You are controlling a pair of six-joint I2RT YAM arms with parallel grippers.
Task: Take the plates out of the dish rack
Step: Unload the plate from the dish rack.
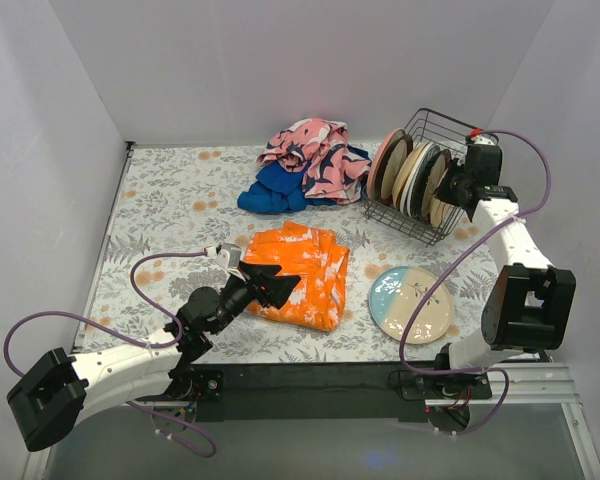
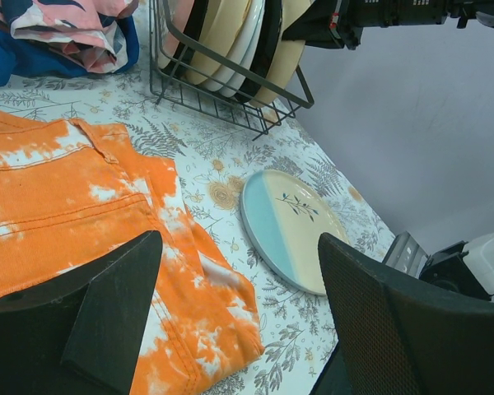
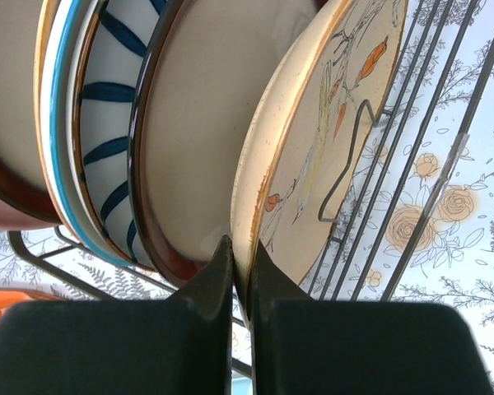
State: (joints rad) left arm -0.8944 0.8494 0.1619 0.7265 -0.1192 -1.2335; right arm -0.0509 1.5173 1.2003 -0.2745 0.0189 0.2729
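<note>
Plates [image 1: 408, 172] stand on edge in the rack [image 1: 432, 118], packed so tightly that you cannot count them with certainty from the top view; at least six rims show. Your right gripper [image 3: 240, 255] is clamped on the upper rim of the tan plate [image 3: 313, 140], the end plate at the rack's right side, with one finger on each face. That plate is upright and inside the rack, and a wire prong crosses its painted face. The right wrist view cuts every plate off at the top. The dark-rimmed plate [image 3: 198, 123] and the striped plate [image 3: 111, 123] are only part seen, and you cannot tell whether the tan plate touches its neighbour. The fingers hide the rack's floor beneath the grip. From above, the wrist covers the grip itself.

Your left gripper [image 1: 278, 283] is well left of the rack and nearer to you, above the orange cloth [image 1: 305, 262]. Its jaws are wide apart with nothing between them; they do not touch the cloth. The blue-cream plate [image 1: 410, 303] lies flat on the table [image 1: 170, 210], in front of the rack and apart from it. A heap of cloths [image 1: 305, 165] lies just left of the rack. The left wrist view shows only the rack's lower part.
</note>
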